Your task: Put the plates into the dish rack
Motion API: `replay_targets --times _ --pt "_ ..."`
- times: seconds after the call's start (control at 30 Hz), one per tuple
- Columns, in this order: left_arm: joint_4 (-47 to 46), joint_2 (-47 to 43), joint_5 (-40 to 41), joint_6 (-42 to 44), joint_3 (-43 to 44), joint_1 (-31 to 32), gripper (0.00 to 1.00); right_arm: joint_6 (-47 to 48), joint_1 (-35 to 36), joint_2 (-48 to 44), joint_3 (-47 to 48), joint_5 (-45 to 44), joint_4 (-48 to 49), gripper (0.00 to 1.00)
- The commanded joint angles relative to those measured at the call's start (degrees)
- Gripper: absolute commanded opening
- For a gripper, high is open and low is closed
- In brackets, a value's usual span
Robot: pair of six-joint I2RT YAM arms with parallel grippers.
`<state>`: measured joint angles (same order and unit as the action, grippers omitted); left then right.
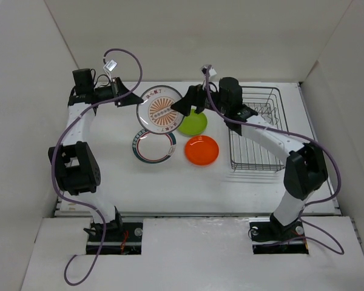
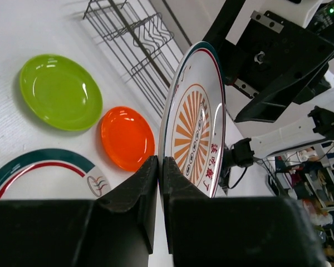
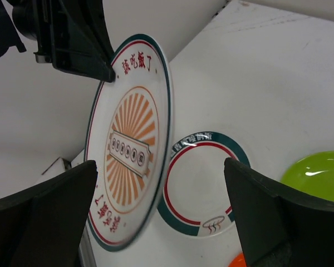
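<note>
My left gripper (image 2: 160, 161) is shut on the rim of the small white plate with the orange centre pattern (image 2: 195, 128) and holds it tilted up above the table (image 1: 161, 108). My right gripper (image 3: 160, 166) is open, and the plate's opposite edge (image 3: 131, 150) lies between its spread fingers. The larger plate with the green-and-red rim (image 1: 139, 151) lies flat below it. The lime green plate (image 1: 194, 124) and the orange plate (image 1: 201, 150) lie flat to the right. The dark wire dish rack (image 1: 255, 130) stands at the right and holds no plates.
White walls enclose the table at the back and on both sides. The right arm's body (image 2: 278, 61) is to the right of the held plate. The rack's upright slot wires (image 2: 139, 39) are at its far end.
</note>
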<state>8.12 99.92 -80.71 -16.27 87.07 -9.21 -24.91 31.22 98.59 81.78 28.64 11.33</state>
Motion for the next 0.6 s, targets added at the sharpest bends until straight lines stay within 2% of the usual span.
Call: replay_targets --times 0.0,0.07,0.13,0.17,0.2,0.27,0.43,0.47,0.5,0.53,0.57 --pt "12.53 -2.27 -0.77 11.96 3.02 1.21 0.0 -3.65 1.03 0.47 0.84 3.61 7.73 1.0" --pt "13.24 -2.27 -1.29 11.97 2.5 1.21 0.0 -3.66 1.03 0.47 0.84 4.31 7.74 0.89" --pt "13.24 -2.79 -1.3 12.49 2.49 1.21 0.0 -4.18 1.03 1.86 1.62 5.36 7.74 0.71" --pt "12.72 -2.8 -1.3 12.49 2.49 1.21 0.0 -4.19 1.03 2.48 2.15 7.02 7.74 0.4" --pt "12.19 -2.8 -1.3 11.71 2.49 1.74 0.0 -4.97 1.03 2.49 2.77 7.04 7.74 0.23" --pt "10.26 -3.33 -1.3 9.69 2.49 1.74 0.0 -5.59 1.03 3.28 2.77 7.66 7.74 0.0" --pt "8.67 -4.38 1.78 8.36 2.49 1.74 0.0 -6.12 -0.81 2.58 2.07 6.25 4.95 0.0" --pt "8.67 -4.38 3.87 7.84 2.49 1.74 0.04 -5.25 -1.6 0.84 1.29 6.25 4.23 0.0" --pt "8.67 -4.99 5.37 7.84 2.49 1.74 0.17 -4.54 -2.56 -0.14 1.28 4.33 3.27 0.0" --pt "8.67 -5.0 6.52 7.83 2.49 1.74 0.35 -3.75 -4.75 -1.19 0.67 2.75 -0.05 0.0" --pt "9.36 -5.52 7.83 7.83 2.49 1.74 0.94 -1.22 -6.07 -3.81 0.66 0.91 -2.08 0.0"
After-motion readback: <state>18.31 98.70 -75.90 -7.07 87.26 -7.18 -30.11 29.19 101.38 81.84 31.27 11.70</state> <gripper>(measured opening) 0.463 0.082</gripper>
